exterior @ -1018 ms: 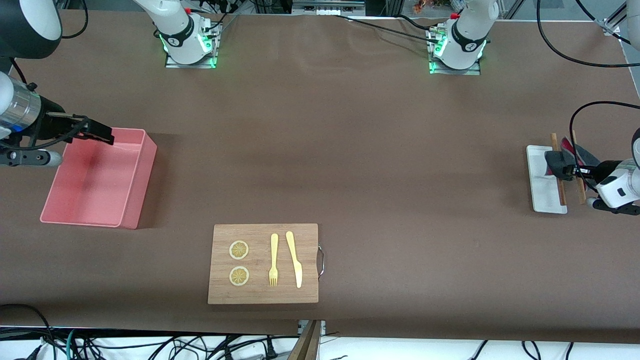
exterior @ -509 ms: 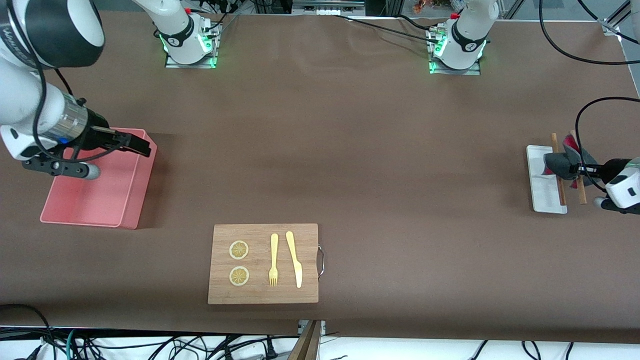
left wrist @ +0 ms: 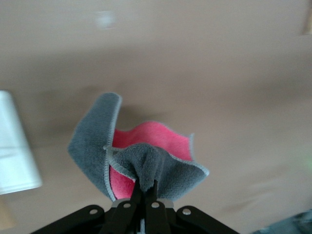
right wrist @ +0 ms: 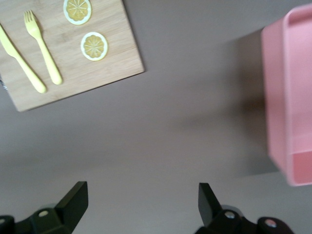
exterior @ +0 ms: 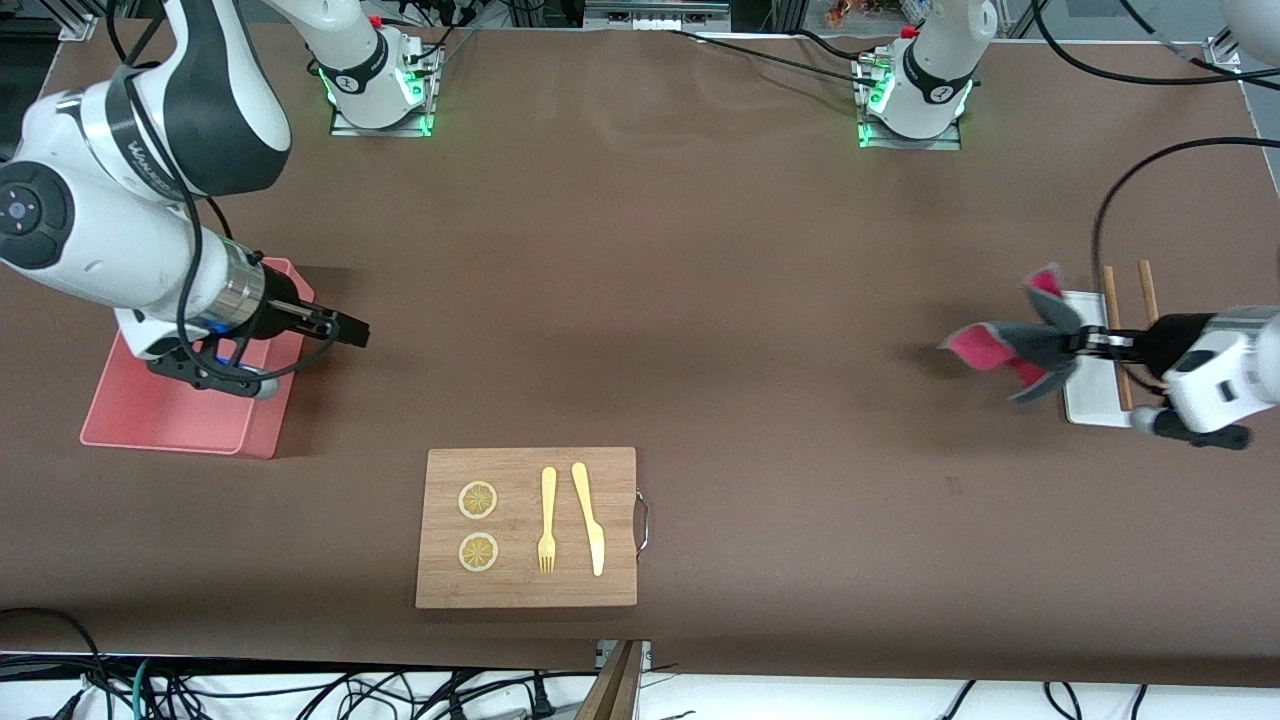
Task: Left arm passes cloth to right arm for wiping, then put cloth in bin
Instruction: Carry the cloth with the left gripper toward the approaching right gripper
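Observation:
My left gripper (exterior: 1083,343) is shut on the cloth (exterior: 1008,347) and holds it in the air over the table beside the white rack. The cloth is grey with its pink side showing and hangs spread from the fingertips. In the left wrist view the cloth (left wrist: 141,156) bunches at my left gripper (left wrist: 145,187). My right gripper (exterior: 352,331) is open and empty over the table, just off the bin's (exterior: 140,415) edge. In the right wrist view my right gripper (right wrist: 141,200) shows only bare table between its fingers (right wrist: 75,197), with the bin (right wrist: 290,97) at one side.
A wooden cutting board (exterior: 527,590) with two lemon slices, a yellow fork and a knife lies near the front camera; it also shows in the right wrist view (right wrist: 112,68). A white rack (exterior: 1090,405) with two wooden rods stands at the left arm's end.
My left gripper has lifted the cloth off the white rack and carried it toward the table's middle. My right arm has swung from over the bin toward the middle.

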Robot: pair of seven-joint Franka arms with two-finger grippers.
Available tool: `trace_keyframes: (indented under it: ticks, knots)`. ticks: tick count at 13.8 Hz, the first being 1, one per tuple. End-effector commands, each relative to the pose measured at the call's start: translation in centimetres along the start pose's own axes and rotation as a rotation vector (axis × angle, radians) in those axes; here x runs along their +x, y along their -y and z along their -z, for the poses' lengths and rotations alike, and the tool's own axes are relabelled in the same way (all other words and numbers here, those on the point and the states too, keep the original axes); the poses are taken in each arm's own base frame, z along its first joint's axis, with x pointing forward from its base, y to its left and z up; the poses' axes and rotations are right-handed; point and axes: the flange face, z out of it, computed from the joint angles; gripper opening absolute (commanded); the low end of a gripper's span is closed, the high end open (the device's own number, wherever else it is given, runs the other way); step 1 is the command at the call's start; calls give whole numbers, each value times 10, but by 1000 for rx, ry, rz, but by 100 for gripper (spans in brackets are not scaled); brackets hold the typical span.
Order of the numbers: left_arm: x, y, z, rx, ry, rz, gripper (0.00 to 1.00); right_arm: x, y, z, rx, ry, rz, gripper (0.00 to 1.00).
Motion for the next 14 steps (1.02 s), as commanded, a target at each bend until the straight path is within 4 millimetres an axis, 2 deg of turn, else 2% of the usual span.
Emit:
trace_keyframes:
  ticks: [1, 5, 7, 10, 13, 14]
  knots:
    - [19, -62, -10, -190, -25, 135, 0, -6, 30, -8, 36, -5, -89, 100]
    - [28, -162, -26, -414, -7, 290, 0, -21, 77, -33, 71, -23, -181, 100]
    - [31, -227, -41, -507, -14, 371, 0, -28, 101, -49, 87, -35, -257, 100]
    - [36, -306, -78, -612, -38, 469, 0, -39, 132, -64, 160, -21, -406, 100]
    - [43, -341, -101, -735, -36, 539, 0, -41, 140, -65, 232, 41, -516, 100]
    - [44, -347, -104, -752, -48, 543, 0, -43, 141, -65, 243, 60, -534, 100]
